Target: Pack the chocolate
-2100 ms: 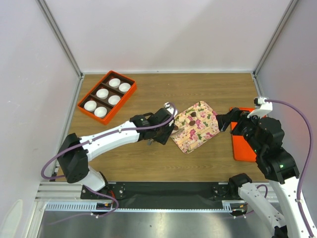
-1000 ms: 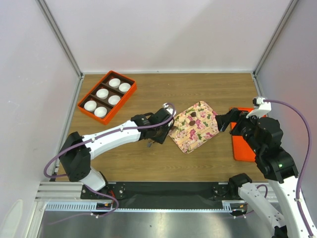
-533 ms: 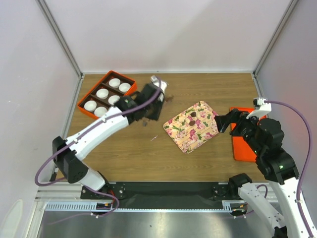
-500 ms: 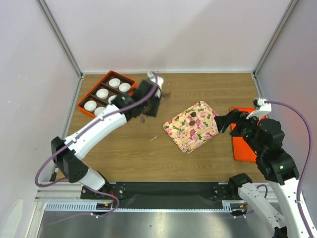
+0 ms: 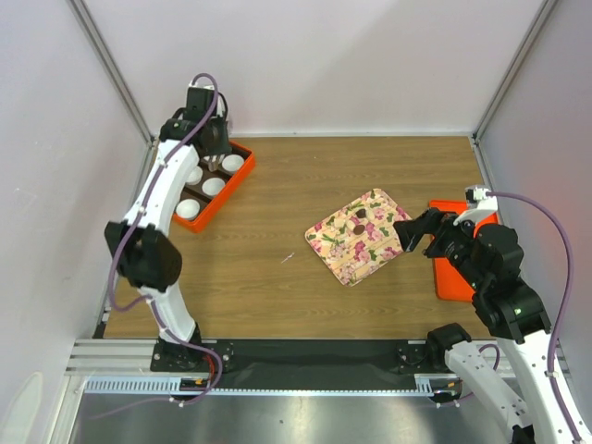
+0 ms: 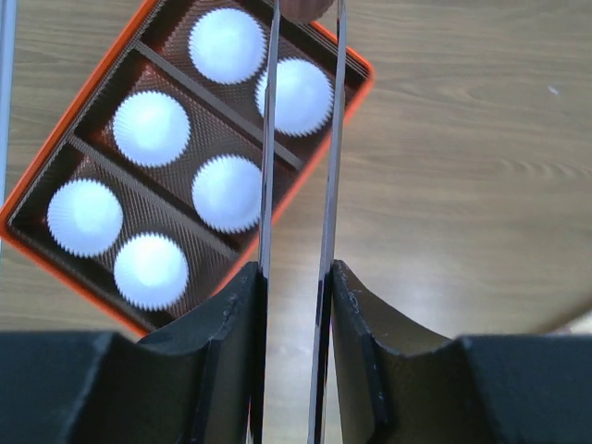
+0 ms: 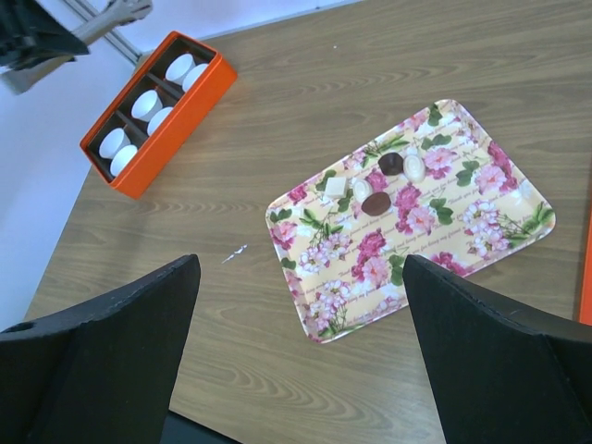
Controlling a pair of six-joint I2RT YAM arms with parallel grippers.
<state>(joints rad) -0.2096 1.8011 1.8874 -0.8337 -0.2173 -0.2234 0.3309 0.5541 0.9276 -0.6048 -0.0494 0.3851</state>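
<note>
My left gripper (image 5: 214,155) hovers over the far end of the orange box (image 5: 229,196), which holds several white paper cups (image 5: 214,186). In the left wrist view its thin blades (image 6: 306,37) are shut on a small brown chocolate (image 6: 305,7) above the box's cup (image 6: 294,95) near the corner. Two dark chocolates (image 7: 376,203) (image 7: 390,164) lie with a few white pieces on the pink-flowered tray (image 7: 462,231), also seen from above (image 5: 370,252). My right gripper (image 5: 408,231) is open and empty at the tray's right edge; its fingers (image 7: 102,351) frame the tray.
An orange lid (image 5: 451,273) lies at the right edge under my right arm. A small white scrap (image 5: 289,258) lies on the wood left of the tray. Grey walls close in the table on the left, back and right.
My left arm has swung from the tray's left edge to the back left, carrying the chocolate over the orange box. My right arm has barely shifted.
</note>
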